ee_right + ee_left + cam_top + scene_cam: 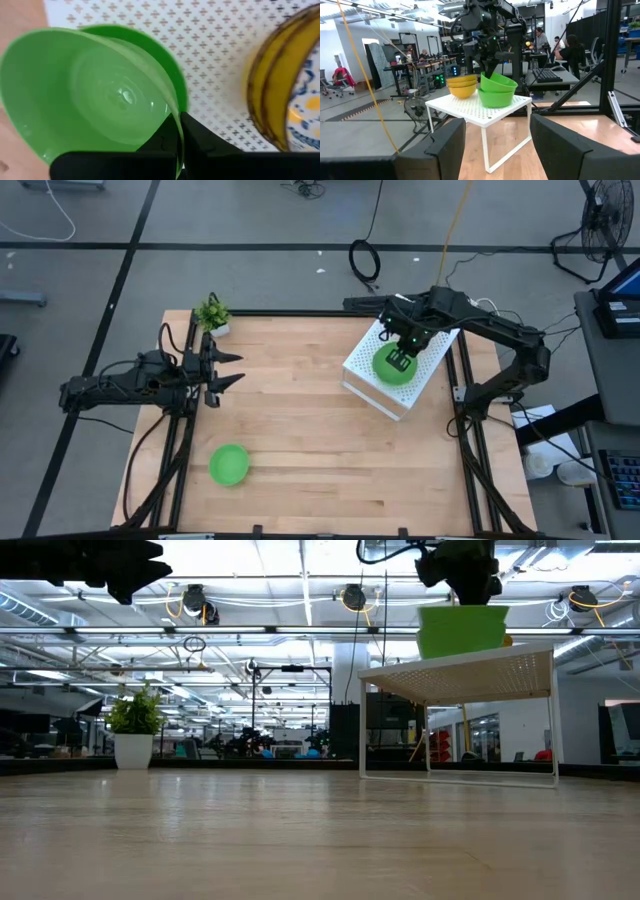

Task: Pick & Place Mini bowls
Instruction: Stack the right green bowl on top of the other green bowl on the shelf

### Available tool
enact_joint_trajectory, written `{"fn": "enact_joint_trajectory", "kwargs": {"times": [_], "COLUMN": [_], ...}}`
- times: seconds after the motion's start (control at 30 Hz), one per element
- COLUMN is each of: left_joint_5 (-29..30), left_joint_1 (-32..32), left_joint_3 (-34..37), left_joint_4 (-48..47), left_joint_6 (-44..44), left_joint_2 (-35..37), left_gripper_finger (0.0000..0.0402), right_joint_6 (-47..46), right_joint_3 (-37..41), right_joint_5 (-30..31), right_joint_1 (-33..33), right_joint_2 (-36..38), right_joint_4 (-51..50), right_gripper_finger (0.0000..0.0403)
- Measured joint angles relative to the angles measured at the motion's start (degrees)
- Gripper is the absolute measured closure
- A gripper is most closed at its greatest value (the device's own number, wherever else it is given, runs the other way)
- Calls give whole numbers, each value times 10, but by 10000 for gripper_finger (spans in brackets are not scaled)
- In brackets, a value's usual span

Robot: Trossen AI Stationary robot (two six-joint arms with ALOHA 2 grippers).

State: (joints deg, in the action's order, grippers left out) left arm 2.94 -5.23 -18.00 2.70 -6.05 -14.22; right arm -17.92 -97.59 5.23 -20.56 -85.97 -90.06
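Observation:
Two bright green mini bowls [496,97] sit nested on the white perforated rack [432,362]. The upper one [100,95] is tilted in the lower one. Beside them stand stacked patterned bowls with yellow outsides [461,86], also seen in the right wrist view [280,95]. A third green bowl [229,464] rests on its base on the table, near the left front. My right gripper [402,360] is over the rack, shut on the upper green bowl. My left gripper [228,370] hovers open at the table's left side, touching nothing. My right gripper [177,122] pinches the rim [162,95] of the upper green bowl, one finger inside the bowl and one outside. The fingers come from above, pointing down. The bowl sits tilted, nested in the green bowl below it on the rack.
A small potted plant [212,315] stands at the table's far left corner. The rack takes up the far right part of the table. Bare wood [320,430] lies across the middle and near side. People sit at desks in the room beyond.

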Motion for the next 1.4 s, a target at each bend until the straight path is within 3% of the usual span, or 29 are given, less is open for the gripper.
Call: {"fn": "enact_joint_trajectory", "kwargs": {"times": [0.43, 1.0, 1.4], "left_joint_5": [0, 0, 0], "left_joint_1": [0, 0, 0], "left_joint_3": [0, 0, 0], "left_joint_4": [0, 0, 0], "left_joint_6": [2, 4, 4], "left_joint_2": [0, 0, 0], "left_gripper_finger": [178, 179, 178], "right_joint_6": [-5, -5, 30], "right_joint_3": [0, 0, 0], "right_joint_5": [-8, -25, -24], "right_joint_1": [-5, -5, 8], "right_joint_2": [3, 19, 91], "right_joint_4": [13, 35, 129], "right_gripper_finger": [394, 275, 288]}}
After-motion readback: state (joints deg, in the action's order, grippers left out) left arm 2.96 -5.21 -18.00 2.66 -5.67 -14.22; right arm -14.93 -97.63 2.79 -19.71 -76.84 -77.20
